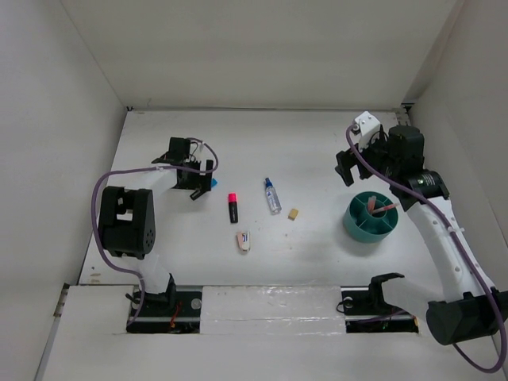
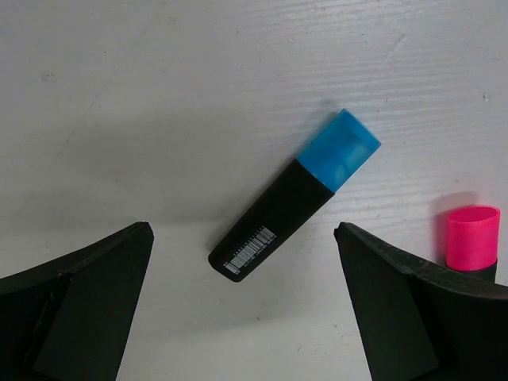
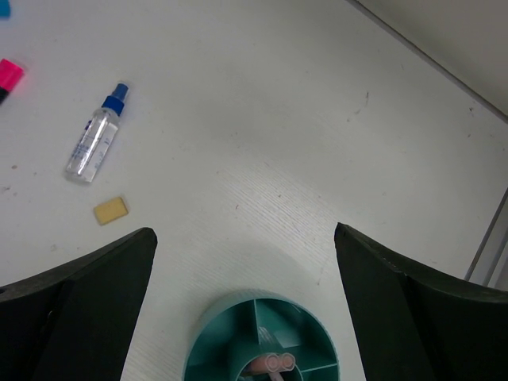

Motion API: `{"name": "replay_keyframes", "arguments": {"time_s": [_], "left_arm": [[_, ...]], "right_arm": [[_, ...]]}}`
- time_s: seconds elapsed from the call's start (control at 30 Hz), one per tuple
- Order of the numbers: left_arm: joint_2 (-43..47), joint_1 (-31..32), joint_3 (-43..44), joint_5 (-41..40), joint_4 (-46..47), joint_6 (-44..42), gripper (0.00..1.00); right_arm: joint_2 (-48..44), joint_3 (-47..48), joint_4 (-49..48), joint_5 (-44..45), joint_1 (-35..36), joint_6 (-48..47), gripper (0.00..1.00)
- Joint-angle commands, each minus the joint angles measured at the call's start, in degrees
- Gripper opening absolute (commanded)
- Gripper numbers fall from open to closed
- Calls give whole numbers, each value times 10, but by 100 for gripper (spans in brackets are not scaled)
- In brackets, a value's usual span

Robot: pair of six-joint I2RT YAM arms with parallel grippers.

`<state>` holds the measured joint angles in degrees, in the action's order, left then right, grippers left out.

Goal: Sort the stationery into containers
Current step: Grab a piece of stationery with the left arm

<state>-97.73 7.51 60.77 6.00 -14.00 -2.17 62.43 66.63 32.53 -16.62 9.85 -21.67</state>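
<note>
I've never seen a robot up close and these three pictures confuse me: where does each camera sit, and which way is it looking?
Top external: fixed above and behind, looking down on the table; left arm and right arm show, bases at the bottom.
Left wrist: on the left arm, looking down past the open left tool at the blue-capped highlighter.
Right wrist: on the right arm, looking down past the open right tool over the teal cup.
Shared: both wrist views catch the pink-capped highlighter.

Left arm (image 1: 127, 218): folded, elbow raised close to its base, forearm reaching forward. Left hand (image 1: 202, 181): pointing downward, jaws spread wide, gripping nothing. Right arm (image 1: 444, 238): stretched far forward along the right side. Right hand (image 1: 353, 163): tilted well off straight down, jaws fully apart, empty.
</note>
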Motion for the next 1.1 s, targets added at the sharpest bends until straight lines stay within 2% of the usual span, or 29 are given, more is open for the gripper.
{"name": "replay_keyframes", "arguments": {"time_s": [0.0, 0.07, 0.23, 0.43, 0.53, 0.6, 0.67, 0.9, 0.93, 1.07], "left_arm": [[9, 0, -10, 9, 13, -11, 100], [3, 0, -10, 2, 13, -11, 100], [-16, 0, -10, 8, 19, -11, 91], [-21, 6, -16, 13, 13, -5, 86], [-26, 17, -22, 1, 13, -5, 81], [-39, 17, -22, 1, 13, -5, 70], [-47, 23, -16, 1, 13, -5, 67], [-53, 23, -16, 1, 8, 1, 42], [-53, 23, -16, 1, 8, 1, 34], [-53, 23, -22, 1, 8, 6, 23]], "right_arm": [[-17, 1, -17, -15, 3, -9, 100], [-17, 1, -17, -15, 3, -9, 100], [-22, -4, -17, -15, 3, -9, 100], [-17, -4, -22, -15, 3, -9, 100], [-17, -4, -22, -20, 3, -14, 100], [-17, -4, -22, -20, 3, -14, 100], [-17, -4, -22, -20, 3, -14, 100], [-17, -4, -22, -20, 3, -14, 100], [-17, -4, -22, -20, 3, -14, 100], [-17, -4, -22, -20, 3, -14, 100]]}}
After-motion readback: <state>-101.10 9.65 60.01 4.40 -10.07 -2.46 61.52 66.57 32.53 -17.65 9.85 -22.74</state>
